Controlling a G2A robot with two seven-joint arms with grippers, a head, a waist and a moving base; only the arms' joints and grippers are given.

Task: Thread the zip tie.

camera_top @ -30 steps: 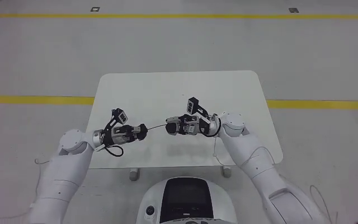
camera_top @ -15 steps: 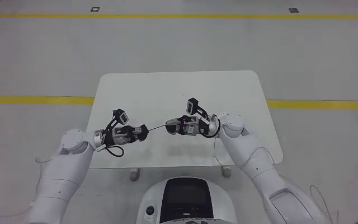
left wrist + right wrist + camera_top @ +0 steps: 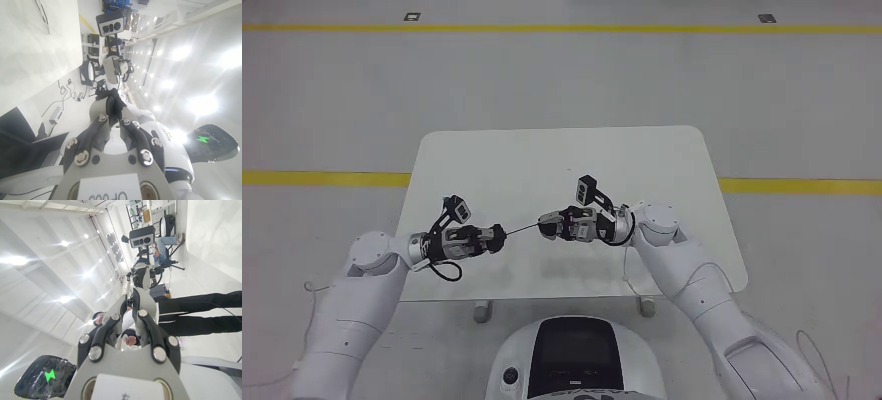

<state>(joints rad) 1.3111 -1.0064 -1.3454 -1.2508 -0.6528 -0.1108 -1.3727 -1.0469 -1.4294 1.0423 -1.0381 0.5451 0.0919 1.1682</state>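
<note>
A thin dark zip tie [image 3: 521,227] is stretched in the air above the front part of the white table [image 3: 562,165]. My left gripper [image 3: 498,234] is shut on its left end, and my right gripper [image 3: 545,222] is shut on its right end. The two grippers face each other, a short gap apart. In the left wrist view the left gripper [image 3: 113,103] pinches a dark strip between black-padded fingertips, with the right gripper [image 3: 113,75] straight ahead. Seen from the right wrist, the right gripper [image 3: 130,300] has its fingers drawn together, and the left gripper [image 3: 142,279] lies beyond.
The table top [image 3: 642,160] is bare behind the grippers, and its front edge [image 3: 542,296] runs just below both arms. Grey floor with yellow lines [image 3: 322,178] surrounds the table.
The right gripper has closed further and the left gripper has stayed shut. Both still hold the zip tie.
</note>
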